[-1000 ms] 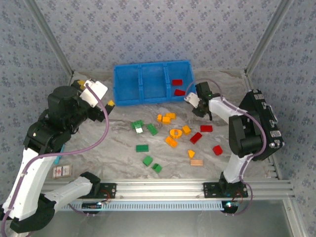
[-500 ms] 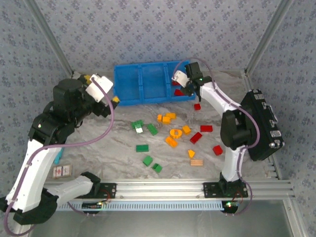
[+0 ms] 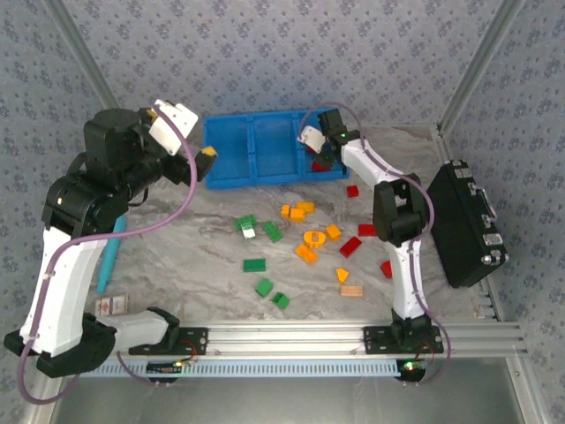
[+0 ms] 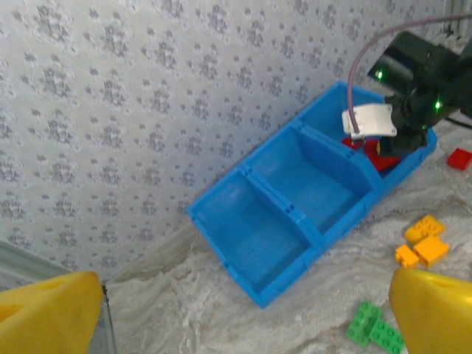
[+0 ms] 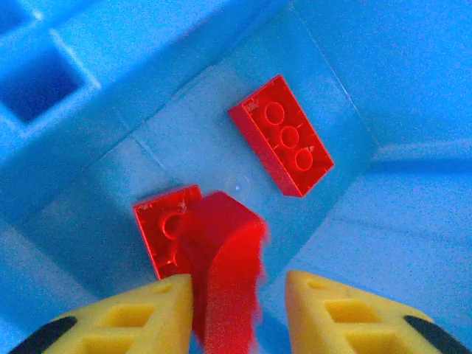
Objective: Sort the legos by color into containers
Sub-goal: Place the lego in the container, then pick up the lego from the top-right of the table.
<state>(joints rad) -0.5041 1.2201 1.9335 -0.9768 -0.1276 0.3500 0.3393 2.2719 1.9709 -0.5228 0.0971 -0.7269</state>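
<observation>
The blue three-compartment bin (image 3: 252, 181) stands at the back of the table. My right gripper (image 3: 320, 152) hangs over its right compartment, jaws open. A blurred red brick (image 5: 225, 273) is between the fingers, against the left finger (image 5: 140, 317) and clear of the right one. Two red bricks (image 5: 280, 136) (image 5: 164, 225) lie on that compartment's floor. My left gripper (image 3: 199, 159) hovers open by the bin's left end (image 4: 295, 221), nothing between its fingers. Loose red (image 3: 350, 246), orange (image 3: 297, 210) and green (image 3: 264, 287) bricks and an orange ring (image 3: 313, 237) lie mid-table.
A black hard case (image 3: 468, 221) lies at the right edge. A tan wooden block (image 3: 352, 290) sits among the front bricks. A teal stick (image 3: 108, 265) and a small card (image 3: 110, 305) lie at the left. A red brick (image 3: 352, 191) lies just right of the bin.
My right gripper swung from the table right of the bin to above the right compartment. My left arm rose and moved back toward the bin's left end.
</observation>
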